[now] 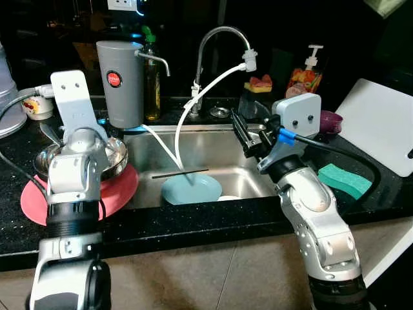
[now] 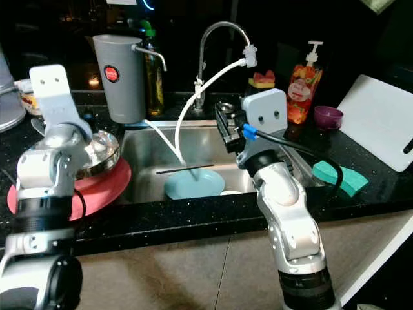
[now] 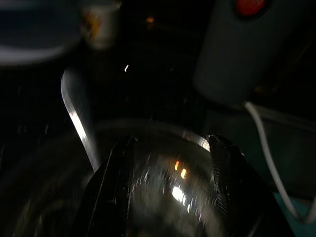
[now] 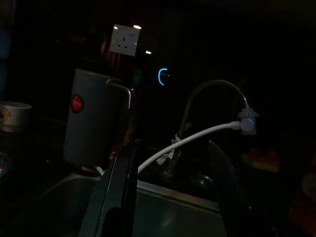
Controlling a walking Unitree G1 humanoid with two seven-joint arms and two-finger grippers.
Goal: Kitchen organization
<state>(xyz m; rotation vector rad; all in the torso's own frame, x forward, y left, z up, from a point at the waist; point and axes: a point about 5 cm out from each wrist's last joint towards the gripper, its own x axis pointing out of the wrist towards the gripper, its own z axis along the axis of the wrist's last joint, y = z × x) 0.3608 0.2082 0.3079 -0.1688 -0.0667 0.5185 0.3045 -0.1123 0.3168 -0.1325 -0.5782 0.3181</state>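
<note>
From the head cameras I see my left gripper (image 3: 170,182) poised over the steel bowl (image 1: 113,161), which sits on the red plate (image 1: 119,187) on the black counter (image 1: 193,223) left of the sink (image 1: 213,152). The arm's own body covers the fingers there; the left wrist view fills that in: both fingers (image 3: 116,192) are spread apart, the shiny bowl interior just beyond them, nothing between. That view also picks out a utensil handle (image 3: 79,118) leaning on the bowl's rim beside the nearer finger, and the grey water filter (image 3: 247,44) farther ahead.

My right gripper (image 1: 245,137) hangs above the sink's right side, fingers apart and empty. Below and to the left of it a light blue plate (image 1: 191,189) lies in the basin with a dark chopstick (image 1: 181,173) across it. The right wrist view looks past the fingers to the faucet (image 4: 212,91), its white hose (image 4: 192,140) and a wall socket (image 4: 124,38). A green sponge (image 1: 344,181) lies on the counter to the right of this gripper.
</note>
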